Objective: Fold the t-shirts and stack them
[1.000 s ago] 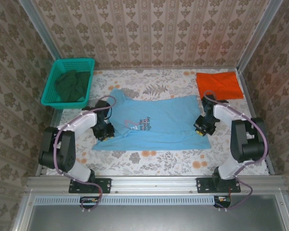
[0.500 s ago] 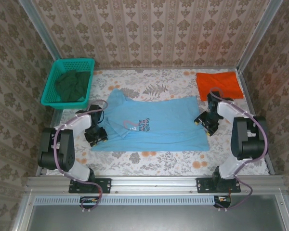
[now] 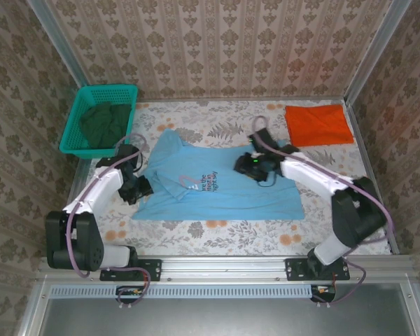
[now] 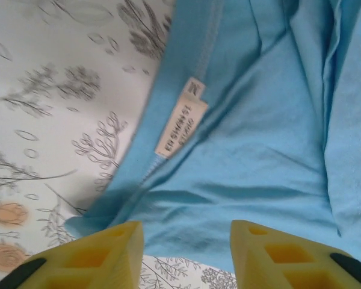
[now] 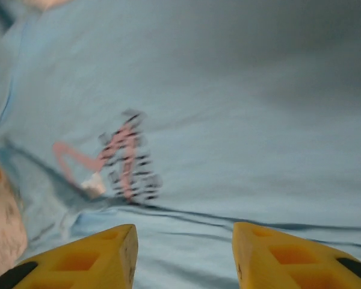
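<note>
The light-blue t-shirt (image 3: pixel 224 185) lies spread across the floral tabletop (image 3: pixel 217 231), and the folded orange t-shirt (image 3: pixel 318 124) sits far right. Wallpapered walls (image 3: pixel 217 49) surround them. A green basket (image 3: pixel 73 133) stands far left. The left claw (image 4: pixel 186 241) gapes empty over the blue shirt's left edge, and the right claw (image 5: pixel 183 253) gapes empty over the shirt to the right of its chest print.

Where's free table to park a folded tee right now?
Front strip between the light-blue tee and the near rail; back strip between the basket and the orange tee. Centre is crowded: the tee, left gripper and right gripper.
</note>
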You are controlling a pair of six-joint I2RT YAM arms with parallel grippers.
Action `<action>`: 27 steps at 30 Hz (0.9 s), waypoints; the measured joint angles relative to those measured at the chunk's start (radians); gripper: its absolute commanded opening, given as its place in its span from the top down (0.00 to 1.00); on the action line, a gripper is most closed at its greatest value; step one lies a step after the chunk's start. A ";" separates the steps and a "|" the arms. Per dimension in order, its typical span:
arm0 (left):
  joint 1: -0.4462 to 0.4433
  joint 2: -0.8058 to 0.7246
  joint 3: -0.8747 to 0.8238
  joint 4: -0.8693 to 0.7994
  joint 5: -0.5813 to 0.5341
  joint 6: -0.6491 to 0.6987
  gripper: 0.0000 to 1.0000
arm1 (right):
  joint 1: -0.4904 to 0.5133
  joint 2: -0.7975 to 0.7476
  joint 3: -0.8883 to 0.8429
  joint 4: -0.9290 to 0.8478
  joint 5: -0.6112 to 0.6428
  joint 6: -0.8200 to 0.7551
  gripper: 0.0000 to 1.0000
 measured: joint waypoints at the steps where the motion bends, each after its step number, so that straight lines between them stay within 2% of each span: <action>1: 0.000 0.003 -0.023 0.006 0.019 0.000 0.60 | 0.051 0.051 0.059 -0.002 0.002 -0.021 0.55; 6: 0.046 0.051 -0.122 0.046 0.082 -0.004 0.61 | 0.258 0.272 0.325 -0.056 0.025 -0.140 0.56; 10: 0.103 0.089 -0.164 0.080 0.105 -0.019 0.61 | 0.364 0.407 0.479 -0.134 0.052 -0.224 0.51; 20: 0.124 0.083 -0.180 0.101 0.126 -0.050 0.61 | 0.427 0.656 0.794 -0.333 0.132 -0.364 0.48; 27: 0.127 0.070 -0.189 0.109 0.126 -0.061 0.60 | 0.457 0.748 0.924 -0.434 0.197 -0.396 0.49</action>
